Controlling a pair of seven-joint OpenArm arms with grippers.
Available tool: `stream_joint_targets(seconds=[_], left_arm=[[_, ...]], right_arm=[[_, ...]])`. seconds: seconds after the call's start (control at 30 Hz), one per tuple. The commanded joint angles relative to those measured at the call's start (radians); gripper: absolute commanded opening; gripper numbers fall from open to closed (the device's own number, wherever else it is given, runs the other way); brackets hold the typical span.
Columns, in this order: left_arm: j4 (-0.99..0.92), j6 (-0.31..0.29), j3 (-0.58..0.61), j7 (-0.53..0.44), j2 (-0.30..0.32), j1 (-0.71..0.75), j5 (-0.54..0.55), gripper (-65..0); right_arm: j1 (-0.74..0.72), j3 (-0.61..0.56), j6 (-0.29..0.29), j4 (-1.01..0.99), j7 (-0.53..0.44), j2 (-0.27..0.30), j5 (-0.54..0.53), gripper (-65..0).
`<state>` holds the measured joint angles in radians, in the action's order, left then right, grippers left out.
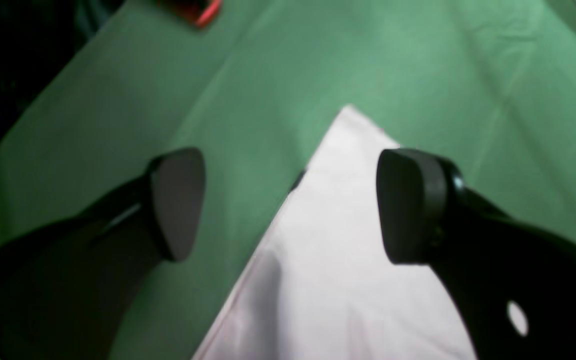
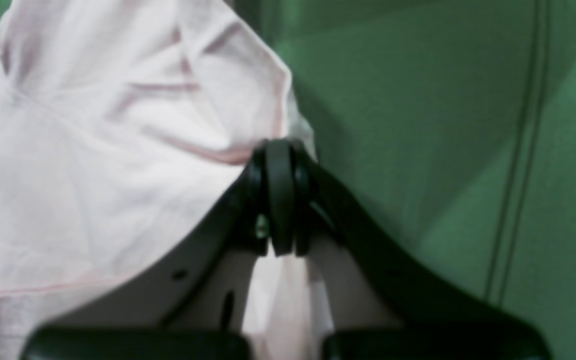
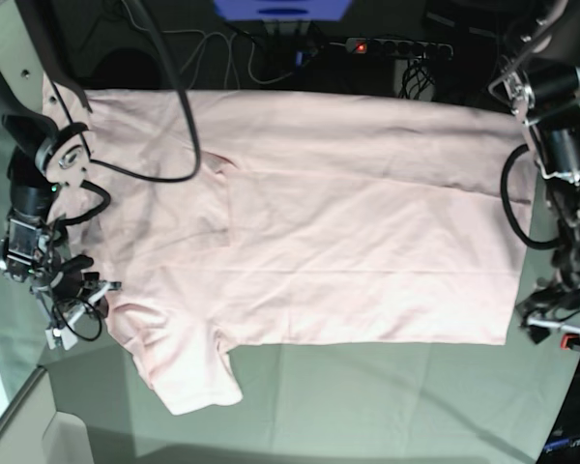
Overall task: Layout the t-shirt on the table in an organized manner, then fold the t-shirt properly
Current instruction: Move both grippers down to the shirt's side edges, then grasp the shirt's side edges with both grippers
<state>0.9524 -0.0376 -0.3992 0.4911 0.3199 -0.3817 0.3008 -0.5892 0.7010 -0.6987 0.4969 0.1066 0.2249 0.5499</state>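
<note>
The pale pink t-shirt (image 3: 348,232) lies spread flat across the table (image 3: 367,406), with one sleeve (image 3: 188,372) pointing toward the near edge. My right gripper (image 2: 280,200) is shut on a bunched edge of the t-shirt (image 2: 118,150), and pink cloth shows between its fingers. In the base view it sits at the shirt's left side (image 3: 95,288). My left gripper (image 1: 293,205) is open and straddles a corner of the t-shirt (image 1: 338,240), one finger (image 1: 178,200) over green cloth and the other (image 1: 408,205) over the fabric. In the base view it is at the shirt's right lower corner (image 3: 534,324).
A red-orange clamp (image 1: 203,12) sits at the table edge (image 1: 93,100). A power strip (image 3: 396,46) and cables lie beyond the far edge. A black cable (image 3: 179,116) drapes over the shirt's upper left. Bare green cloth (image 2: 418,100) lies beside the right gripper.
</note>
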Motion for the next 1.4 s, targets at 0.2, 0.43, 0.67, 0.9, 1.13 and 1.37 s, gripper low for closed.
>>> stream_joint_targets(seconds=[0.2,0.43,0.67,0.9,1.13,1.37], left_arm=[[-0.198,0.002,0.062,-0.18,0.018,-0.093,0.004,-13.2],[-0.316,-0.002,0.121,-0.3,0.018,-0.132,0.004,-13.0],[-0.401,-0.002,0.231,-0.406,0.018,-0.156,0.004,-13.0],[-0.648,0.003,0.282,-0.555,0.018,-0.25,0.004,-13.0],[-0.734,0.0,0.282,-0.587,0.032,-0.273,0.004,-13.0],[-0.738,-0.003,0.286,-0.589,0.031,-0.244,0.004,-13.2]], right_arm=[[-0.025,0.012,0.001,0.096,-0.017,0.015,-0.067,-65.0],[-0.024,0.013,0.001,0.096,-0.015,0.014,-0.067,-65.0],[0.005,0.01,0.001,0.096,-0.017,0.008,-0.067,-65.0],[0.012,0.01,0.001,0.096,-0.017,0.008,-0.067,-65.0],[0.012,0.01,0.001,0.096,-0.017,0.014,-0.067,-65.0],[0.012,0.01,0.001,0.096,-0.017,0.014,-0.067,-65.0]])
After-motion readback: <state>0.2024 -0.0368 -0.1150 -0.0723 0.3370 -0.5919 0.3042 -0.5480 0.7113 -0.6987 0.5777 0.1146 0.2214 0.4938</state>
